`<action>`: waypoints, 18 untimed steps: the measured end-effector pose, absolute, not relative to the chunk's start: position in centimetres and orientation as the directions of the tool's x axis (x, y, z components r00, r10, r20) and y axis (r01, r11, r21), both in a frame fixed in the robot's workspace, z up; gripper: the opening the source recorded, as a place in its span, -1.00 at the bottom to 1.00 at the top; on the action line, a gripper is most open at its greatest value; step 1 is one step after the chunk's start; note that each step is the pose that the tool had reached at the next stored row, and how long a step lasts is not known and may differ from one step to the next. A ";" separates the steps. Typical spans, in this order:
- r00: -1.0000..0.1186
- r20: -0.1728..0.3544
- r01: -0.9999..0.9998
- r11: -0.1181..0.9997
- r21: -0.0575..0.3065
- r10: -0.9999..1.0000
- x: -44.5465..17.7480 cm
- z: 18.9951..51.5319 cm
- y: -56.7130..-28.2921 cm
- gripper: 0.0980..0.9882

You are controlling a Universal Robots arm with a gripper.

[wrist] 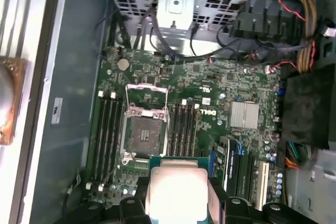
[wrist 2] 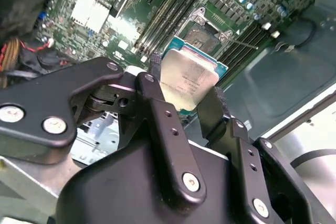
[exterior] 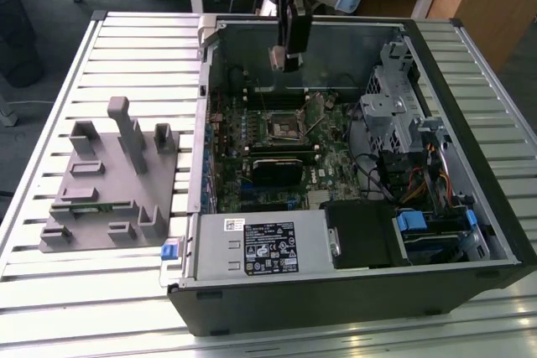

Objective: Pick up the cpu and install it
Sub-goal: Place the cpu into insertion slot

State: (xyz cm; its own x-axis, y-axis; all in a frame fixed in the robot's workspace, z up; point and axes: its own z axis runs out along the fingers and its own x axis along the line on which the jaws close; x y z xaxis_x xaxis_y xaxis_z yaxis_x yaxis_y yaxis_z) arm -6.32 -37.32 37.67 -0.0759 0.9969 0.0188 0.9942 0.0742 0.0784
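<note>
My gripper [exterior: 286, 59] hangs over the open computer case [exterior: 470, 81], above the motherboard's far part. It is shut on the cpu [wrist 2: 188, 77], a flat square chip with a silvery top and a green rim, held by its edges between two black fingers [wrist 2: 157, 103]. The first wrist view shows the cpu [wrist: 176, 187] in the air a short way from the dark socket [wrist: 144, 134]. The socket's metal frame is swung open and the socket is bare. In the exterior view the socket [exterior: 284, 127] lies below the gripper, well apart from it.
A grey plastic fixture [exterior: 105, 178] lies on the slatted table [exterior: 50, 90] at the exterior view's left. Memory slots [wrist: 181, 127] flank the socket. A metal drive cage [exterior: 401, 115], cable bundles [wrist: 302, 9] and the labelled power supply [exterior: 260, 245] crowd the case.
</note>
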 end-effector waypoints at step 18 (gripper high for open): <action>-0.044 0.019 0.996 0.042 0.079 0.999 -6.0 35.8 -35.6 -0.04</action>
